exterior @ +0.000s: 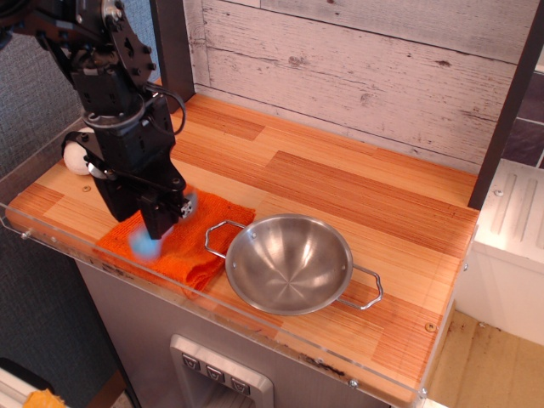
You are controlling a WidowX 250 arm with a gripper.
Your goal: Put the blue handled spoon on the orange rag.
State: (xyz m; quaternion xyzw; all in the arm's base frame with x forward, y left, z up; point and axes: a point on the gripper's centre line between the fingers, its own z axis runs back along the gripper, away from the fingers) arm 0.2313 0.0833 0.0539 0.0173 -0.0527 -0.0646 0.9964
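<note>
The orange rag [183, 240] lies folded at the front left of the wooden counter. My gripper [160, 228] hangs low over the rag's left part, pointing down. The blue handled spoon shows as a blurred light-blue handle [143, 246] just below and left of the fingertips, over the rag, while the gripper itself is sharp. A bit of its grey bowl [189, 204] peeks out to the right of the gripper. The jaws are seen from behind, and the spoon looks loose from them.
A large two-handled steel bowl [289, 263] stands right of the rag, with one handle over the rag's edge. A white ball with a black band [76, 157] sits at the far left. A clear acrylic rim [51, 234] runs along the front edge.
</note>
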